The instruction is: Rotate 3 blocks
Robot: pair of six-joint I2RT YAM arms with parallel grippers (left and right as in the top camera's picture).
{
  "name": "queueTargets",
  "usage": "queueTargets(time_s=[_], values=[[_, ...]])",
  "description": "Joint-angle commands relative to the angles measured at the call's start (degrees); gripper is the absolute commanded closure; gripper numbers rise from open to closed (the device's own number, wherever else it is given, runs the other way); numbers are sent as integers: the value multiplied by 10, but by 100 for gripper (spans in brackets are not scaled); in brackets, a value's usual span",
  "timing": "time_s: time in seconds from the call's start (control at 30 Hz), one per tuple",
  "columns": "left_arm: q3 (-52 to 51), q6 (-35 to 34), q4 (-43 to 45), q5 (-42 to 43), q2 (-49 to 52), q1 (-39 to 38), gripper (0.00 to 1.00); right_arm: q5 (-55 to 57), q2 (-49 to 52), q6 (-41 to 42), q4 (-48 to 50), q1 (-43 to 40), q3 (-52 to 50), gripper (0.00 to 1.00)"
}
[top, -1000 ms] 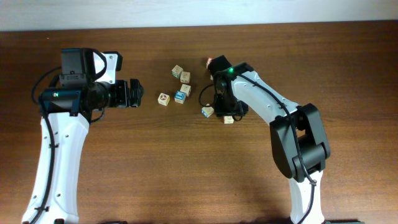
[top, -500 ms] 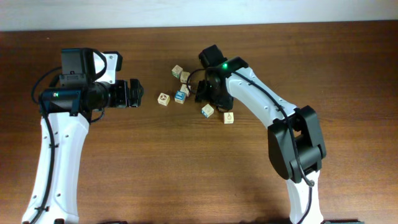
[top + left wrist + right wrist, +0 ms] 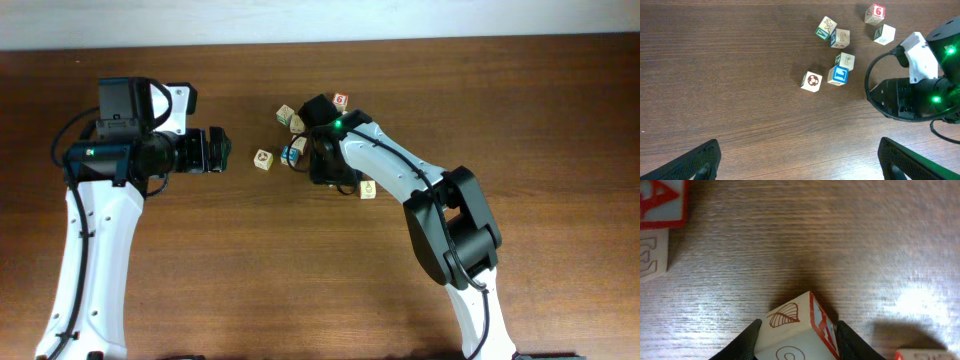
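The light-wood cube with a red leaf drawing [image 3: 785, 327] sits between the fingers [image 3: 746, 342] of the right gripper [image 3: 799, 330], which are clenched against two of its sides. One corner is turned toward the wrist camera, and a red-edged face shows on its right. From overhead the arm hides it. It lies just right of the blue-faced wooden cube [image 3: 291, 154] and the pale tan cube [image 3: 298, 144] that touches that one's far side.

The main risk looks to be the hold itself. The cube appears cornerwise, so the fingers may bear on edges rather than flat faces. A twist could then let it pivot, slip out and land on the wrong face.

Crowding is the second risk. The blue cube and its tan neighbour are close on the left, so a turning wrist could sweep into them. It could even push them against the tan cube with a red round mark [image 3: 262, 159] further left. Another pale wooden cube [image 3: 368, 189] lies just beside the arm on the near right, where a link could nudge it.

Too little lift would drag a corner across the brown wooden table [image 3: 250, 260].

The left gripper [image 3: 222, 149] hangs well apart at the left, its fingers spread wide and empty, so it seems no threat.
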Motion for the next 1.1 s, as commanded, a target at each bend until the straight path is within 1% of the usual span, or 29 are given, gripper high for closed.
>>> queueTargets(time_s=[0.0, 0.07, 0.17, 0.27, 0.3, 0.37, 0.4, 0.43, 0.47, 0.5, 0.57, 0.6, 0.63, 0.67, 0.73, 0.97, 1.0, 1.07], values=[[11, -3, 1, -4, 2, -1, 1, 11, 1, -165, -9, 0, -6, 60], [11, -3, 1, -4, 2, -1, 1, 11, 1, -254, -16, 0, -6, 60], [11, -3, 1, -4, 2, -1, 1, 11, 1, -309, -52, 0, -6, 59], [11, -3, 1, -4, 2, -1, 1, 12, 1, -342, -104, 0, -6, 52], [11, -3, 1, -4, 2, -1, 1, 13, 1, -364, -120, 0, -6, 46], [11, -3, 1, -4, 2, -1, 1, 17, 0, -362, -121, 0, -2, 31], [11, -3, 1, -4, 2, -1, 1, 15, 0, -337, -122, 0, 10, 27], [11, -3, 1, -4, 2, -1, 1, 14, 0, -284, -124, 0, 29, 26], [11, -3, 1, -4, 2, -1, 1, 3, 0, -200, -132, 0, 46, 26], [11, -3, 1, -4, 2, -1, 1, -12, 0, -113, -140, 0, 49, 30], [11, -3, 1, -4, 2, -1, 1, -24, 0, 31, -141, 4, 36, 37], [11, -3, 1, -4, 2, -1, 1, -21, 0, 35, -133, 5, 32, 37], [11, -3, 1, -4, 2, -1, 1, -13, 0, 38, -119, 5, 24, 41], [11, -3, 1, -4, 2, -1, 1, 11, 0, 62, -117, 4, 17, 43], [11, -3, 1, -4, 2, -1, 1, 31, 0, 62, -117, 4, 13, 46], [11, -3, 1, -4, 2, -1, 1, 39, 0, 57, -120, 4, 13, 57], [11, -3, 1, -4, 2, -1, 1, 39, 0, 57, -120, 4, 13, 60], [11, -3, 1, -4, 2, -1, 1, 39, 0, 40, -121, 4, 12, 62]])
